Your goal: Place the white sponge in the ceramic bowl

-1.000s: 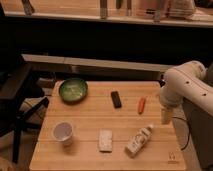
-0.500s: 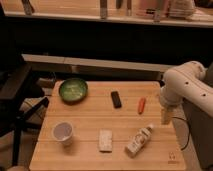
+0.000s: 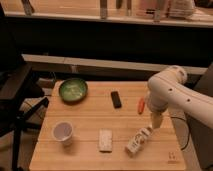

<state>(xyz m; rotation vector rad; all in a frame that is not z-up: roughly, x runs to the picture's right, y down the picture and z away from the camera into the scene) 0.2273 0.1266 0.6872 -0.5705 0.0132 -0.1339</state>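
The white sponge (image 3: 105, 139) lies flat near the table's front edge, at its middle. At the back left of the table sits the ceramic bowl (image 3: 61, 91), green and with nothing in it. My gripper (image 3: 156, 121) hangs from the white arm over the table's right side, open and holding nothing. It is well to the right of the sponge and high above the table.
A pale labelled bottle (image 3: 138, 141) lies right of the sponge. A white paper cup (image 3: 63, 132) stands at the front left. A black bar (image 3: 116, 99) and a small orange object (image 3: 141, 105) lie mid-table. A dark chair (image 3: 15, 95) stands to the left of the wooden table (image 3: 90, 117).
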